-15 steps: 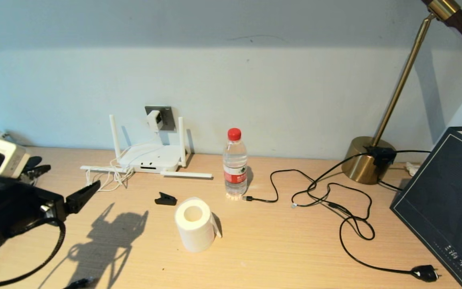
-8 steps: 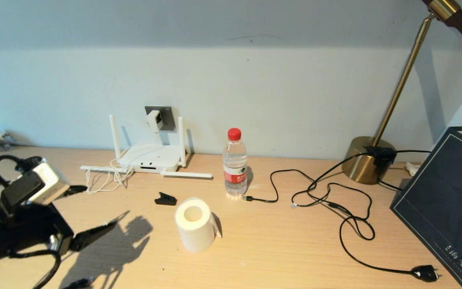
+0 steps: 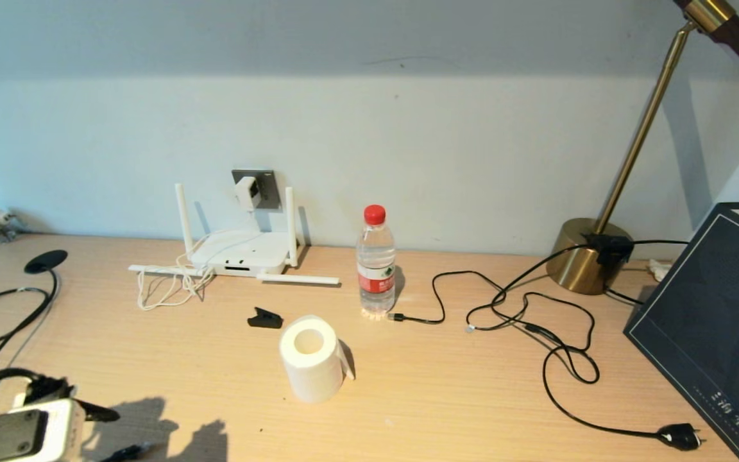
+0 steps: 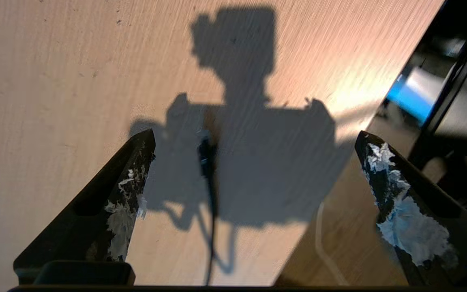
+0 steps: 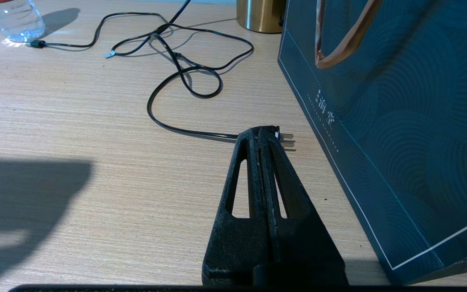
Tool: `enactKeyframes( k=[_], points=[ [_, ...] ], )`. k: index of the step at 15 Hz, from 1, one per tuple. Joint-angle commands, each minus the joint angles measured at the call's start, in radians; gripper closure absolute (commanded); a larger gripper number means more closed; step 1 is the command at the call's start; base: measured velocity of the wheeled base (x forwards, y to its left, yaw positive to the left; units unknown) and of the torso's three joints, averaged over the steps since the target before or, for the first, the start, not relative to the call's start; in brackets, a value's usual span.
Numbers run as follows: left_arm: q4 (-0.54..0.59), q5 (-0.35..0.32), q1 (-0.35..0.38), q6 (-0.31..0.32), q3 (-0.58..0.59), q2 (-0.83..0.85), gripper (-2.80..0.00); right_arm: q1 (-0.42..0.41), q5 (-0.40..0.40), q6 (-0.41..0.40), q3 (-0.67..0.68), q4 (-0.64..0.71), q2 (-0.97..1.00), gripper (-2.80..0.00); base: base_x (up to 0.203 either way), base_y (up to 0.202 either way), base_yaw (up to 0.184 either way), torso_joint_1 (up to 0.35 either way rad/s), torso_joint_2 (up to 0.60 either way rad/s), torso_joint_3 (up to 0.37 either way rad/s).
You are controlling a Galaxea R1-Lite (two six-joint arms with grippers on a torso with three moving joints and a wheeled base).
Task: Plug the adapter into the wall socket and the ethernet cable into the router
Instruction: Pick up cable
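The white adapter [image 3: 248, 190] sits in the grey wall socket [image 3: 267, 186], and its thin white cord [image 3: 167, 285] hangs down to the desk. Below it lies the white router [image 3: 241, 251], two antennas up and two flat. The ethernet cable [image 3: 536, 301] lies at the front left, its clear connector [image 3: 469, 328] loose on the desk, also in the left wrist view. My left gripper [image 4: 255, 134] is open and empty over that connector at the front left corner. My right gripper [image 5: 264, 132] is shut, hovering just before a black plug [image 5: 284, 138].
A water bottle [image 3: 376, 263], a paper roll [image 3: 310, 359] and a small black clip [image 3: 264, 317] stand mid-desk. A brass lamp [image 3: 591, 256] and a dark blue bag [image 3: 709, 321] fill the right. The black-plug cord [image 3: 680, 437] lies front right; another black cable [image 3: 4, 321] lies left.
My left arm has pulled back from near the router to the desk's front left corner, dropping almost out of the head view. The adapter stays in the socket.
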Motion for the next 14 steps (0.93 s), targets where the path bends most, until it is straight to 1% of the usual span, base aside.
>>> enactKeyframes(
  k=[1,2,3,4,5,10,12,14],
  points=[
    [0.023,0.028,0.031,0.229,-0.094,0.15,-2.8,0.0,0.0,0.0,-0.001,0.0,0.001,0.0,0.0,0.0,0.0,0.0,0.0,0.0],
    [0.025,0.037,0.046,0.291,-0.128,0.204,-2.8,0.0,0.0,0.0,0.0,0.0,0.001,0.0,0.0,0.0,0.0,0.0,0.0,0.0],
    [0.025,0.05,0.053,0.338,-0.153,0.253,-2.8,0.0,0.0,0.0,-0.001,0.0,0.001,0.0,0.0,0.0,0.0,0.0,0.0,0.0],
    [0.022,0.073,0.057,0.397,-0.181,0.297,-2.8,0.0,0.0,0.0,0.001,0.0,0.001,0.0,0.0,0.0,0.0,0.0,0.0,0.0],
    [0.019,0.095,0.06,0.442,-0.206,0.328,-2.8,0.0,0.0,0.0,0.001,0.0,0.0,0.0,0.0,0.0,0.0,0.0,0.0,0.0],
    [0.015,0.116,0.05,0.458,-0.253,0.462,-2.8,0.0,0.0,0.0,0.001,0.0,0.001,0.0,0.0,0.0,0.0,0.0,0.0,0.0],
    [0.017,0.146,0.046,0.459,-0.283,0.504,-2.8,0.0,0.0,0.0,0.0,0.0,0.001,0.0,0.0,0.0,0.0,0.0,0.0,0.0],
    [0.014,0.146,0.046,0.457,-0.287,0.545,-2.8,0.001,0.0,0.0,0.0,0.0,0.001,0.0,0.0,0.0,0.0,0.0,0.0,0.0]
  ],
)
